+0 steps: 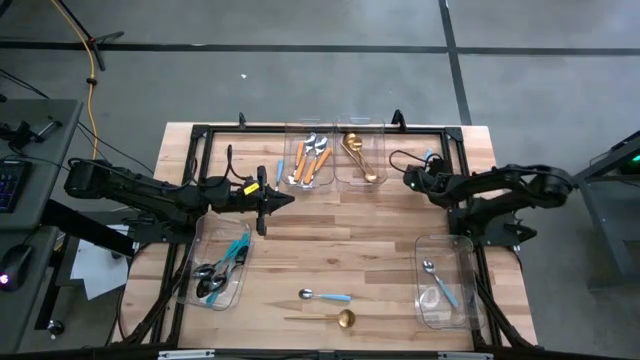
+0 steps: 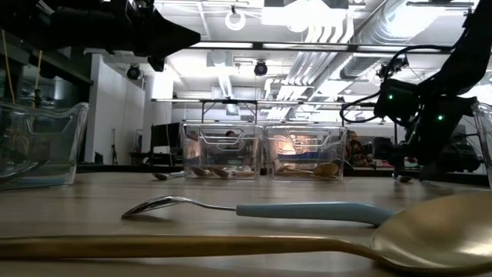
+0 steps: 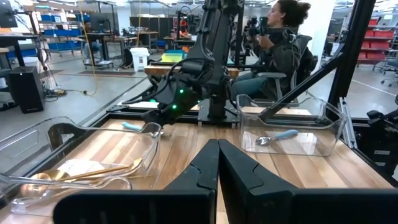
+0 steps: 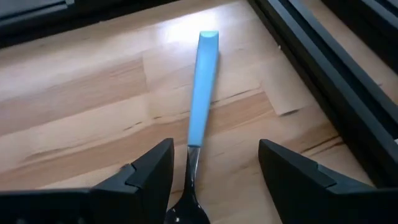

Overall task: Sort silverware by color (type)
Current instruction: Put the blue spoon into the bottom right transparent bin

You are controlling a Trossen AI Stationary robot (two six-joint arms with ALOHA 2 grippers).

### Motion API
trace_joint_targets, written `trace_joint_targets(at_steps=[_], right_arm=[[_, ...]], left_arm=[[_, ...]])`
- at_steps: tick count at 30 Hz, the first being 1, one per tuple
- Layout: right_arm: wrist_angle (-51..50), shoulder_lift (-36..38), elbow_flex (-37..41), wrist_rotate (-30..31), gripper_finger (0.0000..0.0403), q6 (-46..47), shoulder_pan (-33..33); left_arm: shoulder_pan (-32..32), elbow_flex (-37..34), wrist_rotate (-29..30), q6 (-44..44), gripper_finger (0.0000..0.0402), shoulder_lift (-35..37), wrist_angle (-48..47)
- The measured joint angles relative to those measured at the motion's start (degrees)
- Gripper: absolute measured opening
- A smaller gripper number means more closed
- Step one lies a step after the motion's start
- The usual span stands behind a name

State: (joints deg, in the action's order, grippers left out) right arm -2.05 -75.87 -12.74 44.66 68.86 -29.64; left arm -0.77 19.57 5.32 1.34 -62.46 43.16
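A spoon with a light-blue handle (image 4: 203, 87) lies flat on the wood near the table's far right corner (image 1: 428, 157). My right gripper (image 4: 214, 171) is open and low over it, slanting down, one finger on each side of the spoon's neck without touching it. In the high view, this gripper (image 1: 411, 180) is at the far right. My left gripper (image 1: 287, 198) is shut and empty. It hovers level over the table's left middle. Two more pieces lie loose near the front edge: a light-blue-handled spoon (image 1: 325, 296) and a gold spoon (image 1: 338, 319).
Four clear bins stand on the table. At the far middle, one holds orange-handled pieces (image 1: 310, 160) and one holds gold ones (image 1: 360, 155). A near-left bin (image 1: 220, 270) holds teal-handled ones, and a near-right bin (image 1: 442, 285) holds a light-blue spoon. A black frame rail (image 4: 323, 68) runs beside the far-right spoon. A person sits beyond the table.
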Motion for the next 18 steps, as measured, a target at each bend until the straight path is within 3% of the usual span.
trace_joint_targets(at_steps=[8,18], right_arm=[[0.15,-5.45,-1.99,1.33,0.018,-0.5,0.04],[0.35,-7.66,-2.7,1.76,0.0024,-1.14,0.98]], left_arm=[[0.02,0.02,-0.02,0.0,0.0,0.0,-0.02],[0.0,0.02,-0.04,0.03,0.0,0.0,-0.04]])
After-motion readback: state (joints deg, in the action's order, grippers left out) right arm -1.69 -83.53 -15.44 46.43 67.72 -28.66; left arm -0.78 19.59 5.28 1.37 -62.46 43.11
